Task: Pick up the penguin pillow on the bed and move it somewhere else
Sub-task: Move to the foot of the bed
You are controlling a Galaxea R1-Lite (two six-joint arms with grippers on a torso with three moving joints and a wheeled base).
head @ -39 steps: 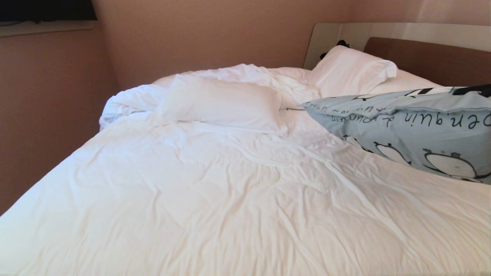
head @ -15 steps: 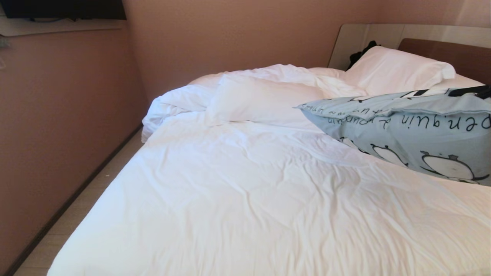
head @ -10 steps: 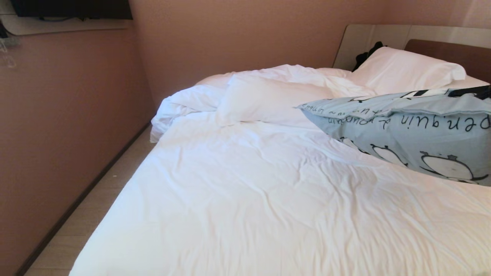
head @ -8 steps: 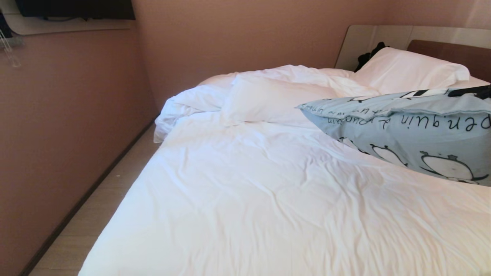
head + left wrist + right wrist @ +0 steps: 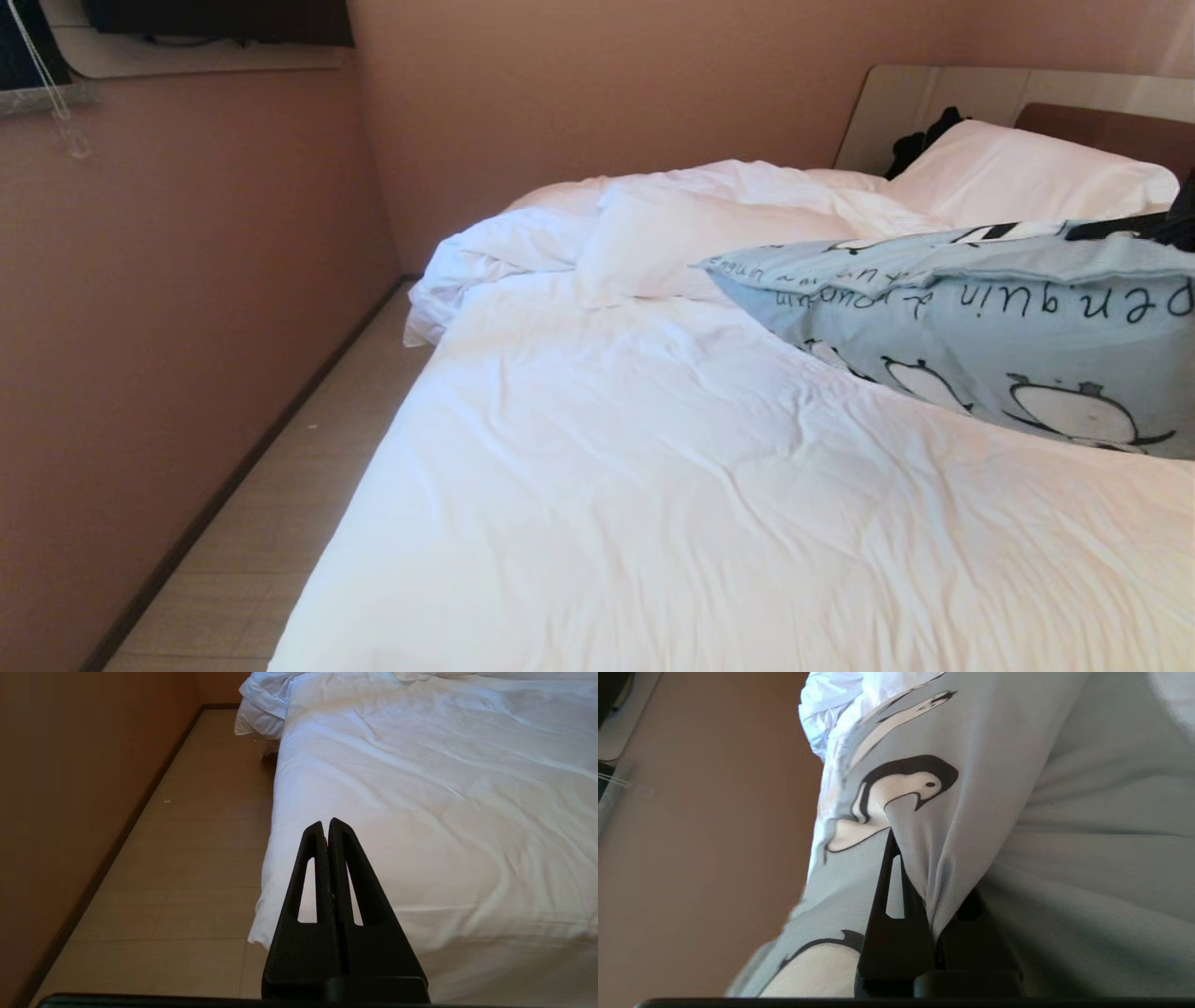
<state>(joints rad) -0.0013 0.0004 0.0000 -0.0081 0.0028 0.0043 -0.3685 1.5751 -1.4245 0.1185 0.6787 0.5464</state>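
The penguin pillow (image 5: 980,327), light blue with black-and-white penguins and dark lettering, hangs lifted above the right side of the bed (image 5: 653,485). Its lower edge is just over the white sheet. In the right wrist view my right gripper (image 5: 908,858) is shut on a pinched fold of the pillow's fabric (image 5: 1017,788), which drapes over one finger and hides it. My left gripper (image 5: 325,823) is shut and holds nothing. It hangs low by the near left corner of the bed (image 5: 444,788), at the edge of the floor.
One white pillow (image 5: 709,238) lies across the far middle, another (image 5: 1027,173) leans on the brown headboard (image 5: 1102,126). A bunched duvet (image 5: 495,247) overhangs the far left corner. A strip of floor (image 5: 280,523) runs between bed and pink wall (image 5: 187,280).
The whole head view has shifted: the bed now sits further right and more wall and floor show on the left, so the camera moved. The held pillow keeps nearly its place in view.
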